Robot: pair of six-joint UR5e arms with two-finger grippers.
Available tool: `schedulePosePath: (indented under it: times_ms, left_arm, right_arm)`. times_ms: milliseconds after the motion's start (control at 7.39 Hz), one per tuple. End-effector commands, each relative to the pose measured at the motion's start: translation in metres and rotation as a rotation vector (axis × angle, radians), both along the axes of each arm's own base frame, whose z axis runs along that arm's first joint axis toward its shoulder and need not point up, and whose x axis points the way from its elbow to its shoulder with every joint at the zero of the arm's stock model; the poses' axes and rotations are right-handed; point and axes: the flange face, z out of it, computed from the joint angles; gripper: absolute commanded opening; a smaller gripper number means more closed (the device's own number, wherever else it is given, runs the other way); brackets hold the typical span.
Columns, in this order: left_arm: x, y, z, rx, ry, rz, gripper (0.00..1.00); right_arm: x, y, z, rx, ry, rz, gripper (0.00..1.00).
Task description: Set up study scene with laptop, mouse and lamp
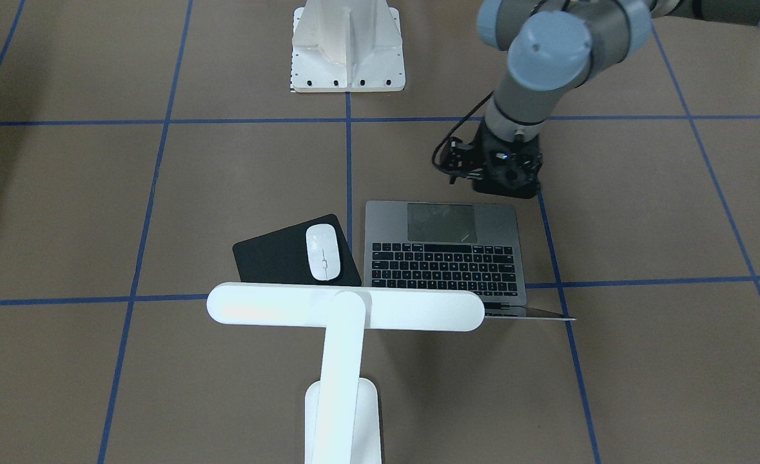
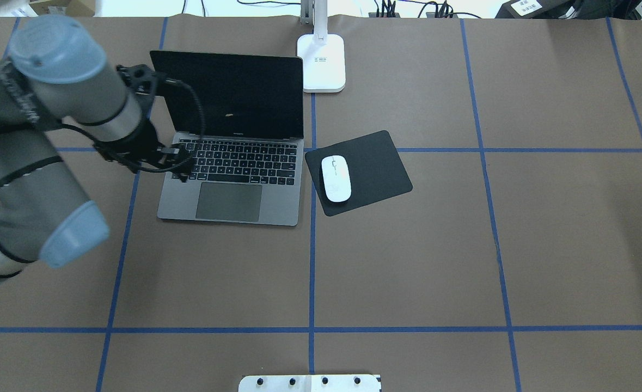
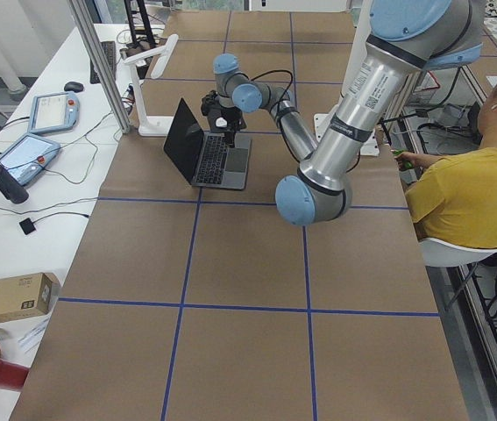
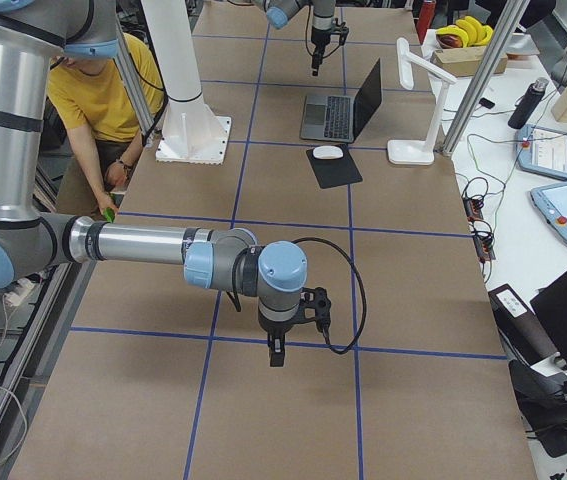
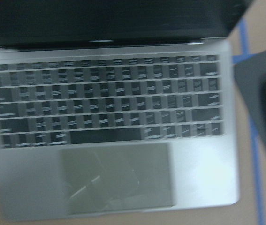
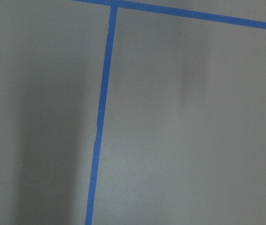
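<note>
Even light, soft shadows, left wrist view blurred, perhaps motion

My left pincer [image 1: 507,180] points straight down with the arm bent; my right pincer [image 4: 276,353] hangs downward too. I can't read the grip on either.

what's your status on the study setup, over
Left gripper hovers by laptop left side, right gripper far off, jaws unclear on both. Laptop open, mouse on black pad, lamp behind them.

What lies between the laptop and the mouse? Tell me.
Overhead view: a blue tape line, then the edge of the black pad the mouse rests on.
</note>
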Motion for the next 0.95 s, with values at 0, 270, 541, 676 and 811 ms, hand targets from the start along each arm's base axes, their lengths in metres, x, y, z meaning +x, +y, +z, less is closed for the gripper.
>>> schedulePosePath:
  times_ms: [0, 270, 541, 676, 811]
  left_arm:
    - [-0.118, -0.003, 0.088, 0.114, -0.092, 0.071, 1.00]
    - [-0.225, 0.001, 0.167, 0.112, -0.091, 0.120, 1.00]
    - [-0.310, 0.037, 0.238, 0.074, -0.092, 0.109, 1.00]
    - [-0.347, 0.056, 0.267, 0.074, -0.092, 0.107, 1.00]
    - [-0.377, 0.076, 0.296, 0.038, -0.070, 0.080, 1.00]
  right_arm:
    - [0.000, -0.006, -0.004, 0.007, 0.000, 0.003, 1.00]
    - [0.000, -0.007, -0.005, 0.009, 0.000, 0.005, 1.00]
    - [0.000, -0.007, -0.004, 0.007, 0.000, 0.005, 1.00]
    - [0.000, -0.007, -0.004, 0.006, -0.001, 0.005, 1.00]
    - [-0.001, -0.007, -0.004, 0.007, -0.001, 0.004, 1.00]
